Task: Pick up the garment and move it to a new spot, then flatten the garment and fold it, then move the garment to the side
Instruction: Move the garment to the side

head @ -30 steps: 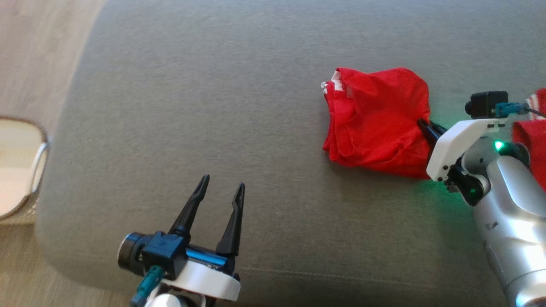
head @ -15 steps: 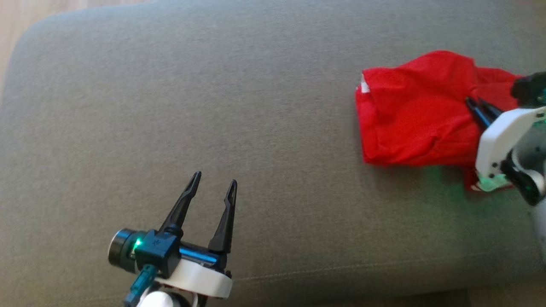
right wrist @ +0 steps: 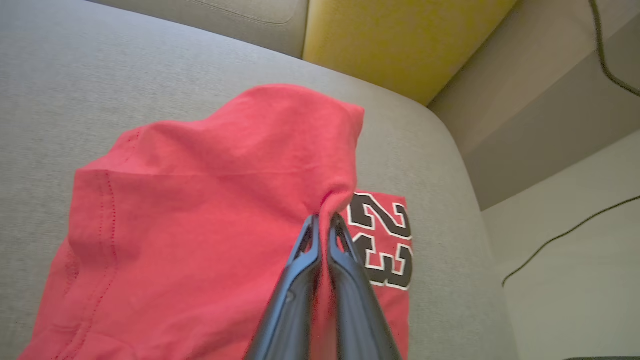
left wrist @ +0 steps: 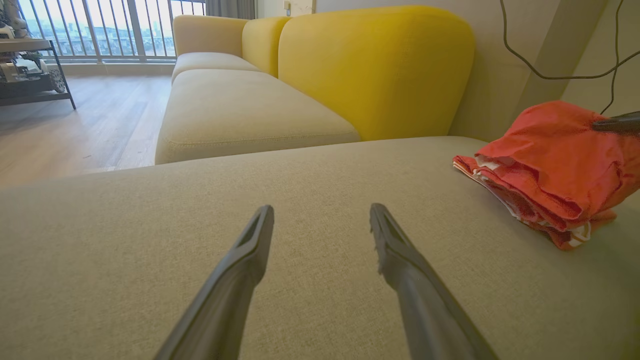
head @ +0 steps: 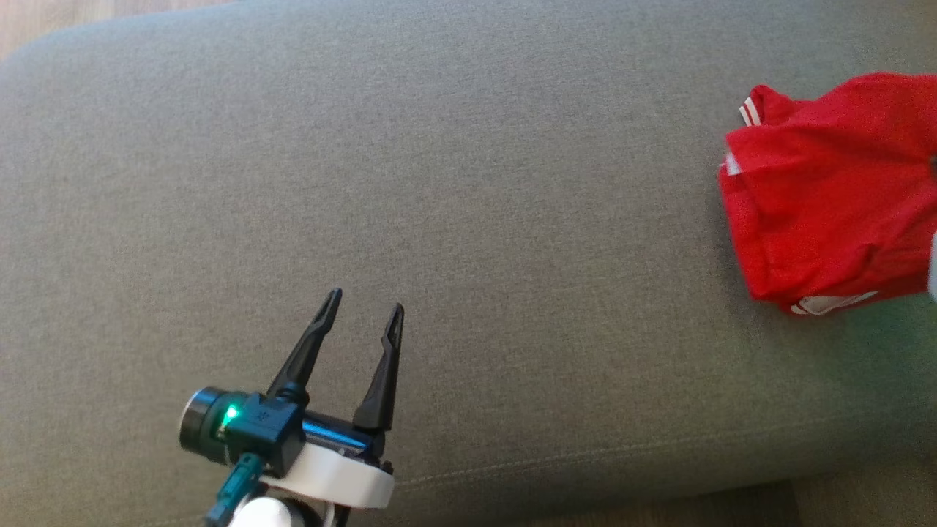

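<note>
Garment (right wrist: 200,200) pinched in right claw (right wrist: 324,219), bunched on grey cushion (right wrist: 100,75).

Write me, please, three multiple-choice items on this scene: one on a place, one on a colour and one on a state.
1. In the head view, where on the grey cushion does the red garment lie?
A. at the far right
B. in the middle
C. at the far left

2. What colour are the numerals on the garment?
A. yellow
B. black, edged white
C. blue

3. How does the right gripper stand?
A. wide open above the cushion
B. open, touching nothing
C. shut on a fold of the garment

Answers:
1 A: the garment reaches the head view's right edge.
2 B: the right wrist view shows black digits with white outlines.
3 C: it is closed with red cloth pinched in it.
</note>
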You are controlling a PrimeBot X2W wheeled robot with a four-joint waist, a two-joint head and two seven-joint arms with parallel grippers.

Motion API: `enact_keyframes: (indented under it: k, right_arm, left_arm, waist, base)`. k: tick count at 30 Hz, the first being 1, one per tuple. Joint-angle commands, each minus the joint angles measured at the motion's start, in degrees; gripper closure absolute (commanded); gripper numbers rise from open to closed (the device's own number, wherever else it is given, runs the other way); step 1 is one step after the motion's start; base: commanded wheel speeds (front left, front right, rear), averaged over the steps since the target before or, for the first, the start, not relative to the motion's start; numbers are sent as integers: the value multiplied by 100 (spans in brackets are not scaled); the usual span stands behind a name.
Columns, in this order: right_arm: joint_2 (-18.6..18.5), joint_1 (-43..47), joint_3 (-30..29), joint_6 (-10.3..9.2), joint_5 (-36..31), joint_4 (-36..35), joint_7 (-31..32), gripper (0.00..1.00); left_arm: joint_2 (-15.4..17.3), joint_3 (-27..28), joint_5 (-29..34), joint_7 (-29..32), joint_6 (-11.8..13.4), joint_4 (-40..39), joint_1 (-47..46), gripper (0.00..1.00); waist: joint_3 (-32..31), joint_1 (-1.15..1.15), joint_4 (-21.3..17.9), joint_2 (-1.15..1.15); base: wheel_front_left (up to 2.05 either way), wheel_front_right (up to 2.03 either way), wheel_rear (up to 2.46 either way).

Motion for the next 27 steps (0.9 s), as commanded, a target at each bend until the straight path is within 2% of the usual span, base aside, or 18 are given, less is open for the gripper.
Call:
enact_keyframes:
  k: [1,2,3,4,9,13,20,25,27]
  right_arm:
    - [-167,29,-61,-2,-111,-219,-60,92]
    - [-155,39,-134,-2,-214,-192,-95,85]
    - [-134,40,-231,-2,-329,-154,-146,61]
    - [-101,38,-330,-2,-459,-116,-216,0]
    - [133,87,-630,-2,-1086,-66,-594,0]
    - [357,134,-657,-2,-1453,-308,-1037,0]
    - [1400,705,-243,-2,-1402,-1143,-2105,0]
    - [2166,1324,97,-2,-1285,-1319,-2933,0]
    - [2275,1428,148,-2,-1253,-1326,-3134,0]
  left_arm:
    - [-17,219,42,-28,3,-252,-136,0]
    - [-17,230,37,-28,3,-287,-138,0]
    - [-17,239,38,-28,7,-329,-138,0]
    - [-17,242,35,-28,11,-360,-131,0]
    - [-17,329,-119,-28,154,-469,-31,0]
    - [-17,443,-370,-28,298,-498,69,0]
    - [-17,667,-545,-28,636,-655,147,0]
    - [-17,716,-561,-28,717,-612,273,0]
    - [-17,732,-569,-28,745,-609,305,0]
  waist:
    - [1,0,8,0]
    - [-1,0,11,0]
    - [-6,0,14,0]
    - [-21,0,19,0]
    - [-171,0,25,0]
    - [-338,0,11,0]
    - [-634,0,74,0]
    - [-903,0,170,0]
    - [-953,0,186,0]
  base:
    - [0,0,0]
    - [0,0,0]
    - [0,0,0]
    - [0,0,0]
    - [0,0,0]
    - [0,0,0]
    - [0,0,0]
    - [0,0,0]
    - [0,0,0]
